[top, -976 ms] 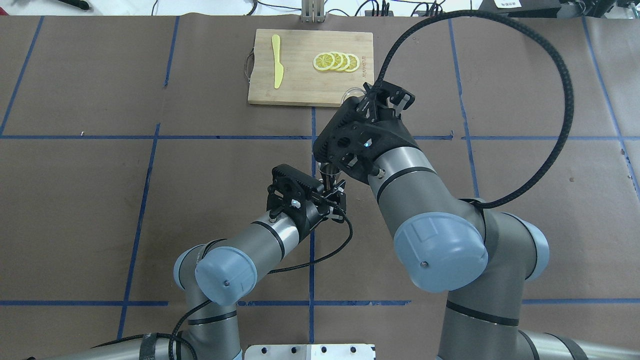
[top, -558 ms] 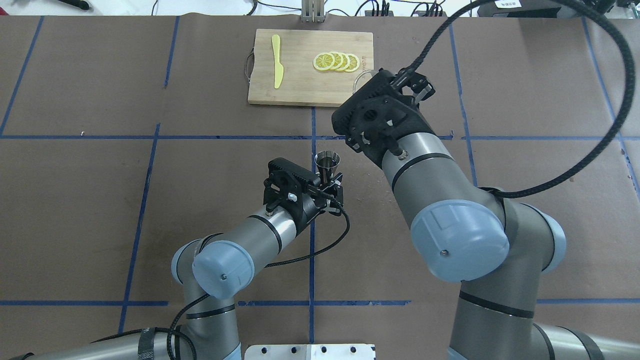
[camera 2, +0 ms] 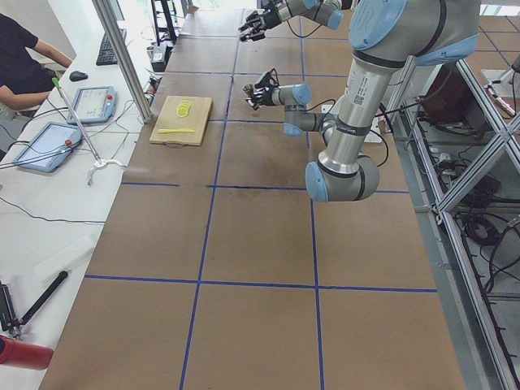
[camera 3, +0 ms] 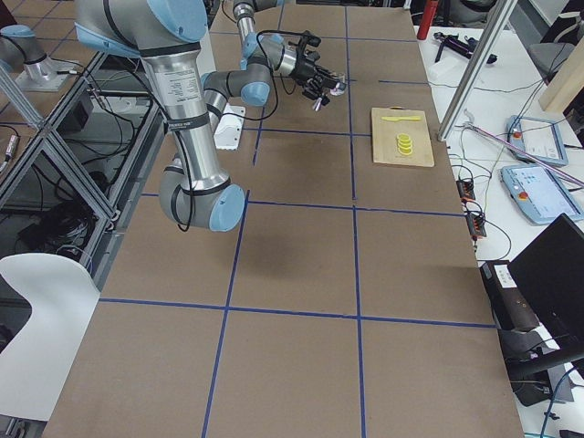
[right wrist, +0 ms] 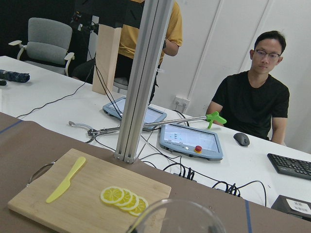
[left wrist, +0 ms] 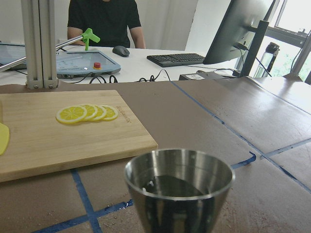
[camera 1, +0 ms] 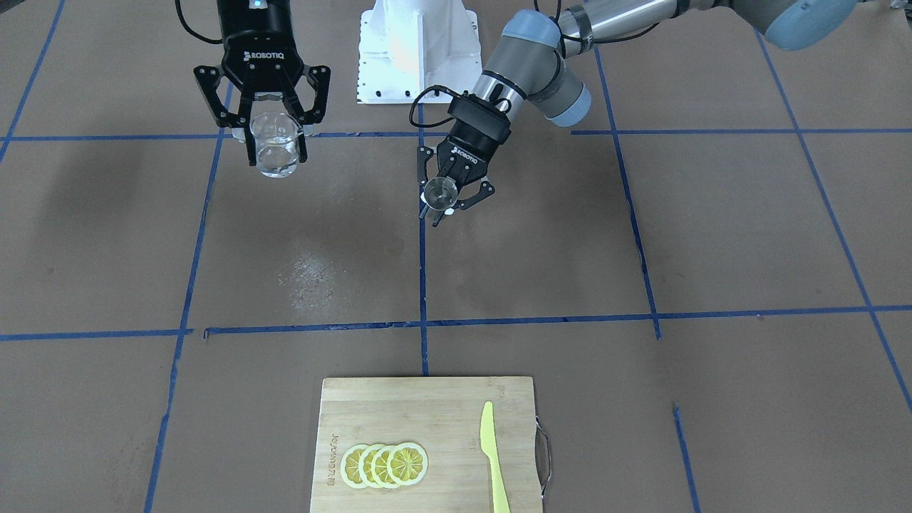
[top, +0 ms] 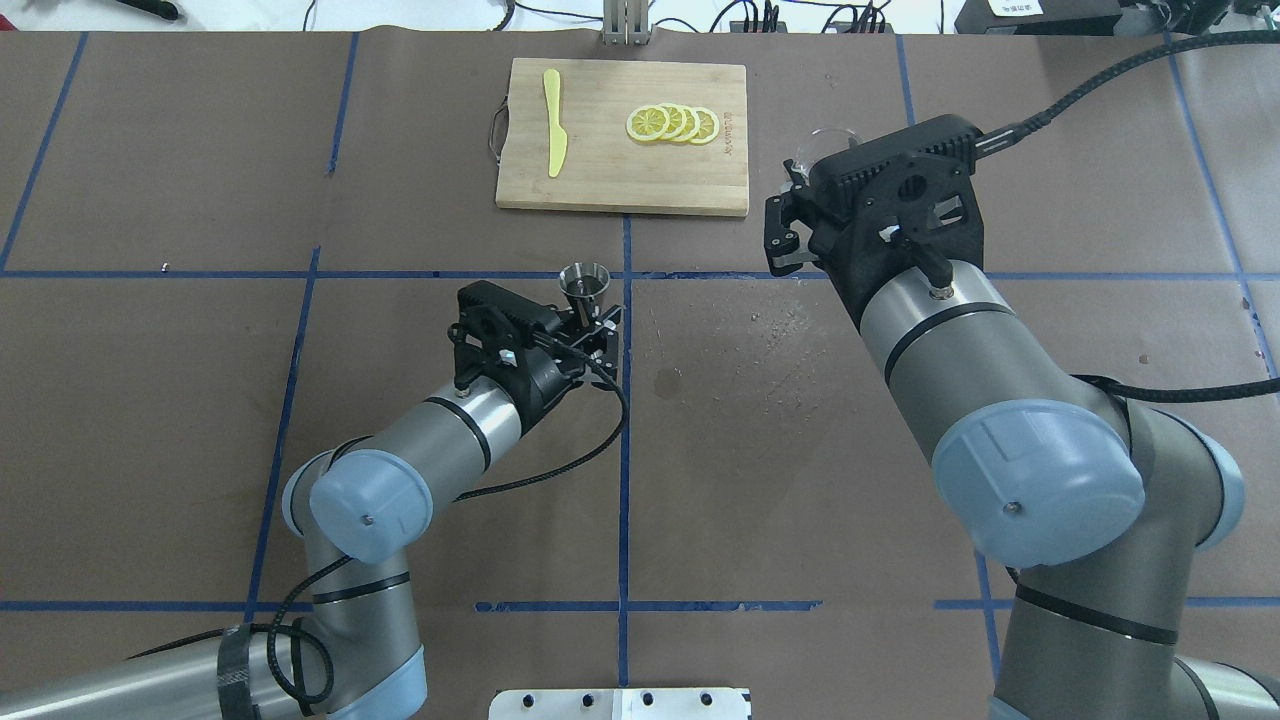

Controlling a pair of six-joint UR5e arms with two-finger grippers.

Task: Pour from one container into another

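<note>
A clear glass beaker (camera 1: 274,146) with a little clear liquid hangs upright above the table, with my right gripper (camera 1: 276,159) shut on its sides. Its rim (right wrist: 175,216) fills the bottom of the right wrist view. A small steel cup (top: 584,279) with dark liquid inside (left wrist: 177,187) stands upright in my left gripper (top: 592,312), which is shut on its lower part. The two containers are well apart, the cup near the table's centre line and the beaker off to the robot's right.
A wooden cutting board (top: 620,185) lies at the far middle with lemon slices (top: 672,123) and a yellow knife (top: 553,120). Wet spots (top: 780,340) mark the brown paper between the arms. People sit behind the far edge (right wrist: 262,97).
The arms have drawn apart. My right gripper swung right with the beaker and came upright. My left gripper carried the steel cup left and farther out.
</note>
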